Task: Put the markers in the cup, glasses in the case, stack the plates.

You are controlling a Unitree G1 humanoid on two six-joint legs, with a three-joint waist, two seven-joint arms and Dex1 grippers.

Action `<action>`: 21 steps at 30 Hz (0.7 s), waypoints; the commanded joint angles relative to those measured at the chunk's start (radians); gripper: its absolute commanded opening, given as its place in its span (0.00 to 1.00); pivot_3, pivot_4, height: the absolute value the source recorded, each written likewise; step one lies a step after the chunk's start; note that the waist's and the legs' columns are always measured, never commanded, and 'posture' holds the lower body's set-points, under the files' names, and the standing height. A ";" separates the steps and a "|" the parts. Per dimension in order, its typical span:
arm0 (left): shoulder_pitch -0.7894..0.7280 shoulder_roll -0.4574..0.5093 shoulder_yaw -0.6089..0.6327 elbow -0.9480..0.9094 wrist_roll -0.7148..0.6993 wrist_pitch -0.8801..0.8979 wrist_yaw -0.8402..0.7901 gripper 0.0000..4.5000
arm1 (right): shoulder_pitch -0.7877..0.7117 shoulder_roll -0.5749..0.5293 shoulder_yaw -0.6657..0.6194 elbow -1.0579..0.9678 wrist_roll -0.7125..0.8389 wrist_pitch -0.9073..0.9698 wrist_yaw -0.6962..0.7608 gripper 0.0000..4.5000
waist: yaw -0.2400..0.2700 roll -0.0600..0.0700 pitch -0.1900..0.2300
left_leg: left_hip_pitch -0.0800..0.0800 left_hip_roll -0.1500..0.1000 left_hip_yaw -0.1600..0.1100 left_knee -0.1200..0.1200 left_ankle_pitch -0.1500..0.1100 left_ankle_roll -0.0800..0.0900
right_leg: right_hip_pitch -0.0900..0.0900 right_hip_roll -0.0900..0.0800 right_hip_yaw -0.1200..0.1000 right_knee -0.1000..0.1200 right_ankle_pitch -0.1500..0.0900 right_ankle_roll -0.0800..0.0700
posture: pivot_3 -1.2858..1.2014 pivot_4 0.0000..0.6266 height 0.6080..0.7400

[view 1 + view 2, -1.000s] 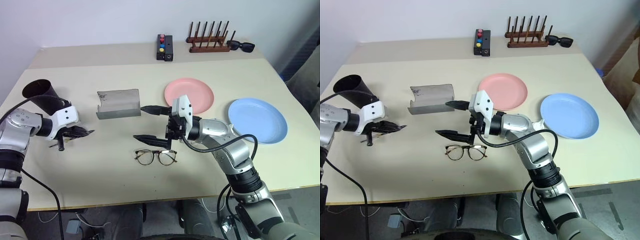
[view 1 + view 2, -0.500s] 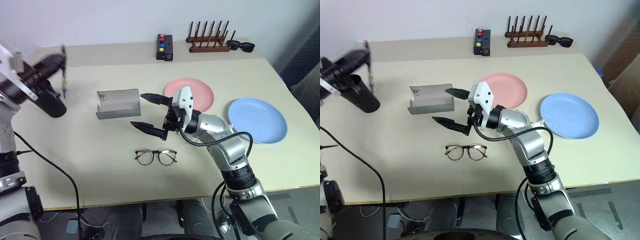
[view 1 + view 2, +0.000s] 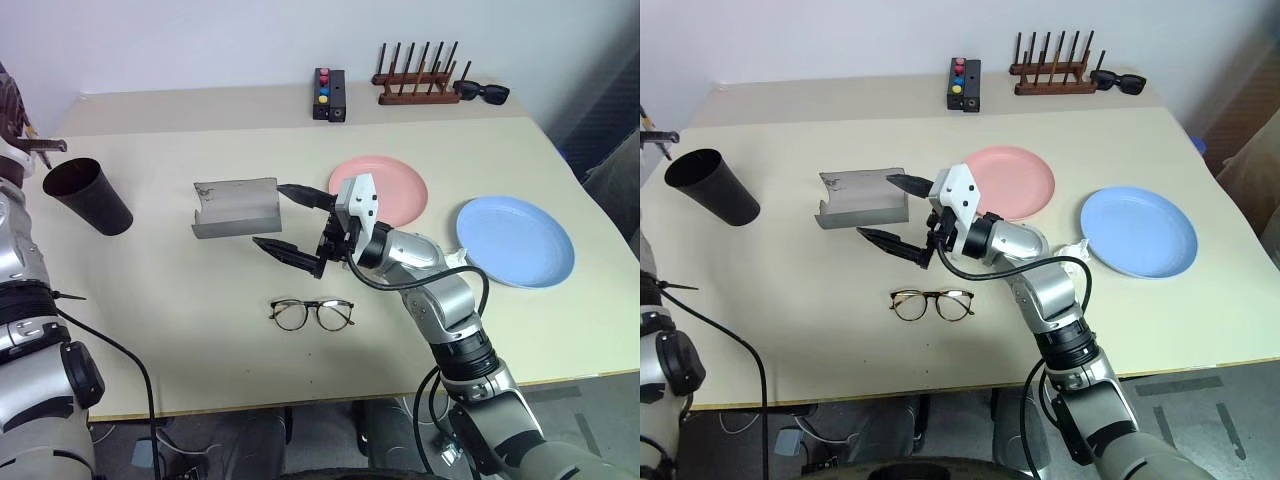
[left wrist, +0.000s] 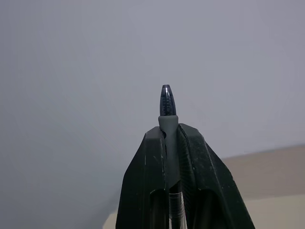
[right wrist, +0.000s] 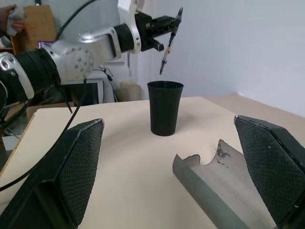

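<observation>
Holding one marker (image 5: 170, 42) tight in my left end effector (image 5: 162, 25) above the cup (image 3: 88, 196) near the worktop's left edge, I am aiming to drop it in; my right end effector (image 3: 290, 222) is waiting wide open beside the case (image 3: 236, 207).

arms (image 3: 440, 300): silver-grey | wrists: white | tool fingers (image 3: 285, 252): black | cables: black

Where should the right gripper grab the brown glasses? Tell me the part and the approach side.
Take the glasses at the bridge between the lenses, coming straight down from above. They lie flat on the table, so only a top approach gets a finger on each side of the thin frame. The right gripper stands open just beyond them.
</observation>
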 commanded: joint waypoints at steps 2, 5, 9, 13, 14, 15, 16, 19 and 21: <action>-0.027 0.010 0.001 0.068 0.006 -0.068 0.032 0.02 | 0.004 0.009 -0.007 -0.049 0.010 -0.008 -0.011 1.00 | -0.002 0.000 0.000 | 0.000 0.000 0.000 0.000 0.000 0.000 | 0.000 0.000 0.000 0.000 0.000 0.000 | 0.52 0.24 0.95; -0.021 0.007 0.002 0.099 -0.002 -0.091 0.037 0.02 | 0.005 0.011 -0.013 -0.050 0.016 -0.009 -0.017 1.00 | -0.005 0.000 0.000 | 0.000 0.000 0.000 -0.001 0.000 0.000 | -0.001 0.000 0.000 0.000 0.000 0.000 | 0.52 0.24 0.95; 0.017 -0.013 0.012 0.097 -0.018 -0.107 0.050 0.02 | 0.001 0.018 -0.018 -0.049 0.026 -0.009 -0.022 1.00 | -0.003 0.000 0.000 | 0.000 0.000 0.000 0.000 0.000 0.000 | -0.001 0.000 0.000 0.000 0.000 0.000 | 0.52 0.24 0.95; 0.038 -0.024 0.016 0.082 -0.029 -0.107 0.058 0.02 | -0.004 0.027 -0.021 -0.044 0.033 -0.012 -0.024 1.00 | -0.003 0.000 0.000 | 0.000 0.000 0.000 0.000 0.000 0.000 | 0.000 0.000 0.000 0.000 0.000 0.000 | 0.52 0.24 0.95; 0.045 -0.026 0.019 0.078 -0.029 -0.105 0.062 0.02 | -0.007 0.031 -0.022 -0.042 0.035 -0.014 -0.025 1.00 | -0.003 0.000 0.000 | 0.000 0.000 0.000 0.000 0.000 0.000 | 0.000 0.000 0.000 0.000 0.000 0.000 | 0.52 0.24 0.95; 0.049 -0.028 0.021 0.076 -0.030 -0.103 0.066 0.02 | -0.009 0.034 -0.023 -0.040 0.036 -0.016 -0.025 1.00 | -0.003 0.000 0.000 | 0.000 0.000 0.000 0.000 0.000 0.000 | 0.000 0.000 0.000 0.000 0.000 0.000 | 0.52 0.24 0.95; 0.054 -0.030 0.022 0.074 -0.030 -0.102 0.072 0.02 | -0.011 0.037 -0.025 -0.038 0.037 -0.018 -0.026 1.00 | -0.003 0.000 0.000 | 0.000 0.000 0.000 0.000 0.000 0.000 | 0.000 0.000 0.000 0.000 0.000 0.000 | 0.52 0.24 0.95; 0.086 -0.045 0.024 0.049 -0.040 -0.097 0.084 0.02 | -0.017 0.048 -0.030 -0.034 0.038 -0.021 -0.030 1.00 | -0.004 0.000 0.000 | 0.000 0.000 0.000 -0.001 0.000 0.000 | 0.000 0.000 0.000 0.000 0.000 0.000 | 0.52 0.24 0.95; 0.101 -0.051 0.023 0.035 -0.044 -0.093 0.087 0.02 | -0.017 0.051 -0.032 -0.034 0.037 -0.021 -0.029 1.00 | -0.004 0.000 0.000 | 0.000 0.000 0.000 -0.001 0.000 0.000 | 0.000 0.000 0.000 0.000 0.000 0.000 | 0.52 0.24 0.95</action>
